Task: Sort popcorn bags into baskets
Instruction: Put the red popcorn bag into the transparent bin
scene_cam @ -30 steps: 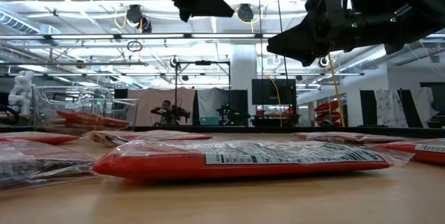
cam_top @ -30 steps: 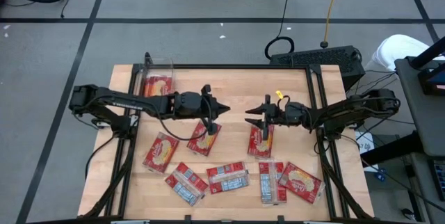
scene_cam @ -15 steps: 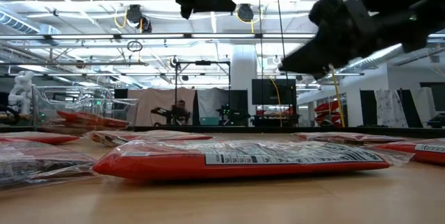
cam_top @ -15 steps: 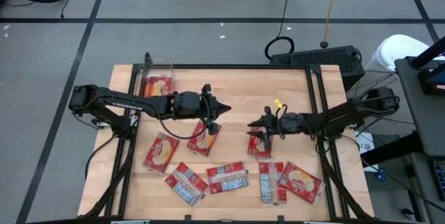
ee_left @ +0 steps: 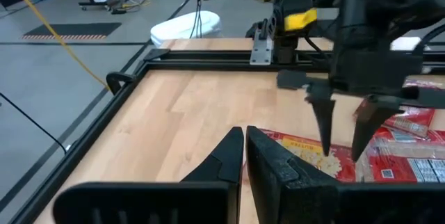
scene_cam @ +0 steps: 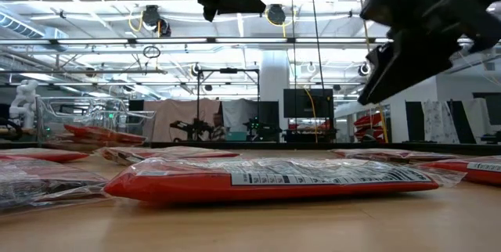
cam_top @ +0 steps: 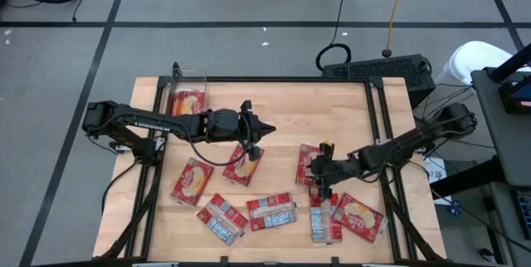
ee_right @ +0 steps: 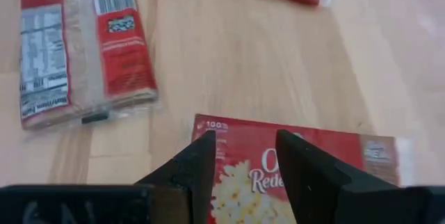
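At the table's far left corner stood the small clear plastic rectangular basket [cam_top: 187, 95], a flat red popcorn packet lying inside it. The other flat red popcorn bags [cam_top: 271, 211] lay loose across the bare wooden table [cam_top: 278, 105], well apart from that basket, some showing the yellow popcorn picture and some a white label panel.

The left gripper [cam_top: 262, 128] hung above the table's middle, just past a picture-side-up bag [cam_top: 244, 165]; its two dark fingers were pressed together with nothing between them, as the left wrist view [ee_left: 243, 156] showed.

The right gripper [cam_top: 319, 177] was low, right of centre, over the red bag with the popcorn picture [ee_right: 306, 165]. In the right wrist view its fingers [ee_right: 191, 165] stood parted over that bag's picture side, holding nothing; the tips were still above the wrapper.

The step in hand looked like the right arm's reach past that bag toward the bags at the front right. Done well, it probably meant coming straight down so both fingertips bracketed the chosen bag's short edge, pinching the wrapper without dragging the slippery packet along the wood, and keeping clear of any bag lying just beside it.
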You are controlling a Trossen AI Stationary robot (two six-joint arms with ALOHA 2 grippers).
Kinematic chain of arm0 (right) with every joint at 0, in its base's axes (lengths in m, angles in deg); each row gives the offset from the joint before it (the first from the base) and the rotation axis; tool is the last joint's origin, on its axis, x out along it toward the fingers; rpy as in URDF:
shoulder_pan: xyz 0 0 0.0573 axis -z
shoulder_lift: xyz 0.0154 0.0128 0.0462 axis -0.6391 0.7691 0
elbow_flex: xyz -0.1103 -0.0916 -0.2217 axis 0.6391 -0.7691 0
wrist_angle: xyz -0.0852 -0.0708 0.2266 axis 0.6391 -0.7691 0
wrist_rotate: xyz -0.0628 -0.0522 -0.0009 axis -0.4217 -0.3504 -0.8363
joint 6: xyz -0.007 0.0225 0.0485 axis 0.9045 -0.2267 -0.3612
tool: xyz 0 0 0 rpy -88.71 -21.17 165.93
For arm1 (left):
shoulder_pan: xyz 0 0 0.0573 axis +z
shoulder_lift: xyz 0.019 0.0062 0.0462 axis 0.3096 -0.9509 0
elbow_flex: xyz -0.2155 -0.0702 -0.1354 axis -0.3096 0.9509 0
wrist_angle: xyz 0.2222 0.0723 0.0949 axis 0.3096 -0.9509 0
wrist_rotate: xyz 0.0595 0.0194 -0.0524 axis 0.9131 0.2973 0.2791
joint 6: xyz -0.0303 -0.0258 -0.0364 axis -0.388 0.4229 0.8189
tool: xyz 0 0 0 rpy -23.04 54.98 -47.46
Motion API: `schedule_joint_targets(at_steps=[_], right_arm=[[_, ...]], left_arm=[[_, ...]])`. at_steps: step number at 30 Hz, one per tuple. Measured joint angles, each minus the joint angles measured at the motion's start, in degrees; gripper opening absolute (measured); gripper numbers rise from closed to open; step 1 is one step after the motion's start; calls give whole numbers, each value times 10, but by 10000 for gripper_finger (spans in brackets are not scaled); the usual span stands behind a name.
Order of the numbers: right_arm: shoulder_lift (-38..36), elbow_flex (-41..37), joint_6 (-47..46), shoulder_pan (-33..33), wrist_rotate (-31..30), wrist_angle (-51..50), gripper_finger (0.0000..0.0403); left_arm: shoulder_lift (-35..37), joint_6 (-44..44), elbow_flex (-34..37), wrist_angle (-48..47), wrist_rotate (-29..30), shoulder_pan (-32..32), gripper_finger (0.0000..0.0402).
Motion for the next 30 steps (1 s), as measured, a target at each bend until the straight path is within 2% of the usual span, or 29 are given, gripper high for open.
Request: schedule_joint_targets(at_steps=[6,12,30], right_arm=[[-11,4,-36,-38,-6,-54,146],[-18,3,-91,-69,-42,-100,146],[-19,-57,-55,-73,-59,-73,146]], left_arm=[[0,0,0,0,0,0,26],[0,0,0,0,0,0,26],[0,0,0,0,0,0,26]])
